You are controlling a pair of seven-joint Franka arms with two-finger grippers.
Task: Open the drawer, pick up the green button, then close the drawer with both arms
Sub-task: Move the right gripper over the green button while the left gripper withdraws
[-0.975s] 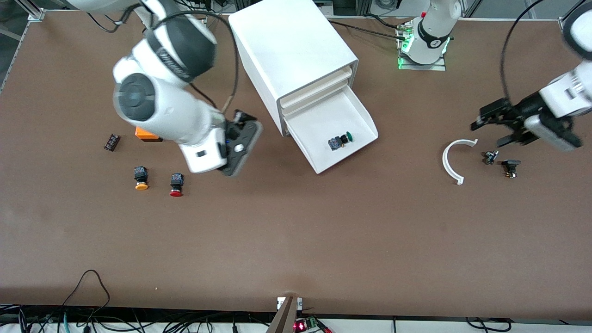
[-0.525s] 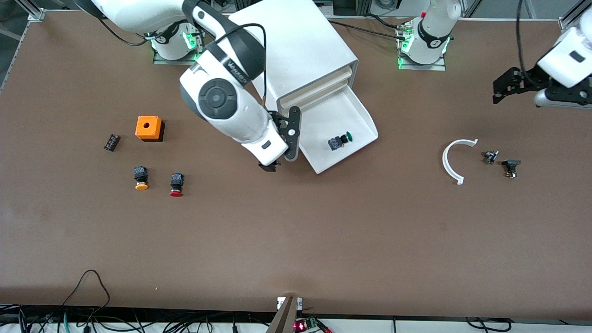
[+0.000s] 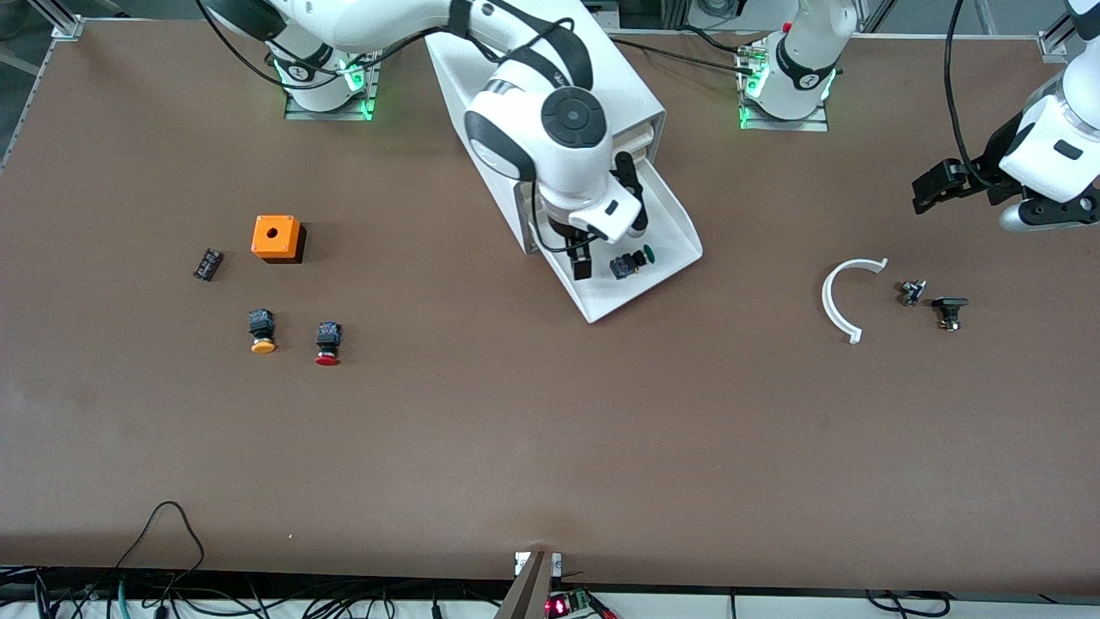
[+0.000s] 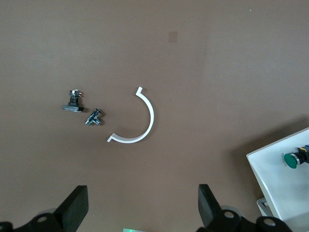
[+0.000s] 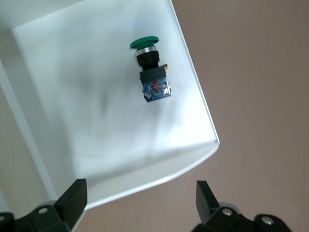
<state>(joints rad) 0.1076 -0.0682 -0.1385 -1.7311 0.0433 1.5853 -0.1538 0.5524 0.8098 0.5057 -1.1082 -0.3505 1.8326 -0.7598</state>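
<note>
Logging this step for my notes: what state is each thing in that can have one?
drawer: pulled open
green button: on its side in the drawer, not held
upper drawers: closed
right gripper: open, over the drawer
left gripper: open, waiting at the left arm's end of the table

Even, bright overhead light; shadows short and soft. Table (image 3: 550, 430) matte, no glare. Drawer (image 5: 111, 145) floor near blown out in right wrist view, faint grey smudge at 9 o'clock of the button (image 5: 152, 72), probably shadow. All views sharp.
</note>
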